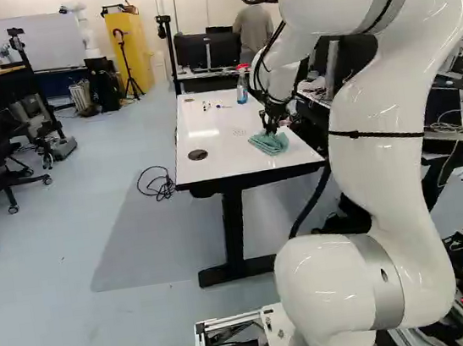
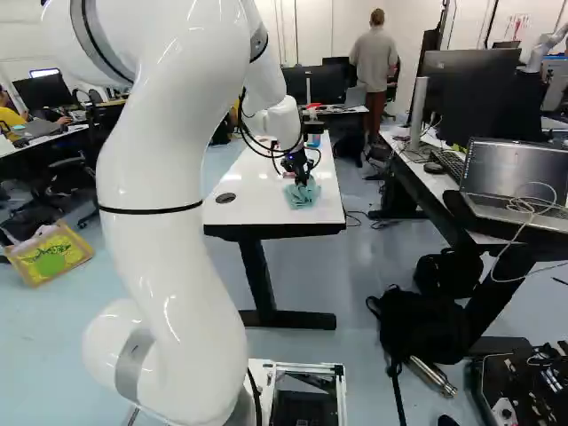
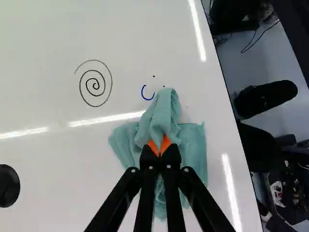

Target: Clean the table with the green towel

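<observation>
The green towel (image 3: 194, 150) lies bunched on the table (image 3: 43, 87), a fold of it pinched in the hand (image 3: 160, 148). Just beside the towel sit blue pen marks (image 3: 146, 98); a bit further from it, a black spiral (image 3: 96, 87), whole. Well beyond the towel stands a spray bottle (image 1: 242, 90). So the towel's in hand, but I'd say most of the wiping remains, spiral included.

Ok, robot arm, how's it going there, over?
Gripper shut on green towel. Towel on white tabletop. Blue marks just ahead, black spiral beside them. No obstacle seen toward either.
</observation>
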`<state>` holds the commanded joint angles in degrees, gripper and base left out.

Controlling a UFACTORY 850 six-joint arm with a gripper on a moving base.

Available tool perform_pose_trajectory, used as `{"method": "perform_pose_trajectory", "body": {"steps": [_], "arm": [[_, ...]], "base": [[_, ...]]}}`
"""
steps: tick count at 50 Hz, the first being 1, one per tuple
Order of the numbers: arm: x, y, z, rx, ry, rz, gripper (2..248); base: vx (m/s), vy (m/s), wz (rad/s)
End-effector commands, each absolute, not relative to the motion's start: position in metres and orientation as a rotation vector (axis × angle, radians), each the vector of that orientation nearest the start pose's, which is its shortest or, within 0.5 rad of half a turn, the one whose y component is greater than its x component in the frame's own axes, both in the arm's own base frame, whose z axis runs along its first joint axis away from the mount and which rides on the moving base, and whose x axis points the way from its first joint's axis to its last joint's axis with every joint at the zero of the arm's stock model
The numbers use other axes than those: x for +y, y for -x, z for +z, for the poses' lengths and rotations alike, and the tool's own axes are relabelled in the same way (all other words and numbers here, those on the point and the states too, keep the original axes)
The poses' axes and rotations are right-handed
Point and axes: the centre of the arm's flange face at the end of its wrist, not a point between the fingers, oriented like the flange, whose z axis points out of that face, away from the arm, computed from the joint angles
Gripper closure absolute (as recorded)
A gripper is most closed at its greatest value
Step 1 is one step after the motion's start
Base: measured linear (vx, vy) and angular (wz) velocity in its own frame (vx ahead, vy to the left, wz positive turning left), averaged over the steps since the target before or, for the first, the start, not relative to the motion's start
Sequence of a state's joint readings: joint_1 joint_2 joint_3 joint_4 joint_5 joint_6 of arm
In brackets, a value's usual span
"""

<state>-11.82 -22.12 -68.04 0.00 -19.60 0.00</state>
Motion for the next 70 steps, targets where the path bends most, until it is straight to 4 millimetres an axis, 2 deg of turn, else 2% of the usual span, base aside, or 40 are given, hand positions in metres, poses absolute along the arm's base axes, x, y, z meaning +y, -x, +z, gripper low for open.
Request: {"method": "perform_pose_trajectory", "body": {"steps": [21, 70], "arm": [[-0.123, -0.586, 0.455, 0.321, 3.096, -0.678, 226], [-0.146, -0.671, 0.449, 0.331, 3.078, -0.789, 226]], "base": [[0.0, 0.0, 0.0], [0.0, 0.0, 0.0]]}}
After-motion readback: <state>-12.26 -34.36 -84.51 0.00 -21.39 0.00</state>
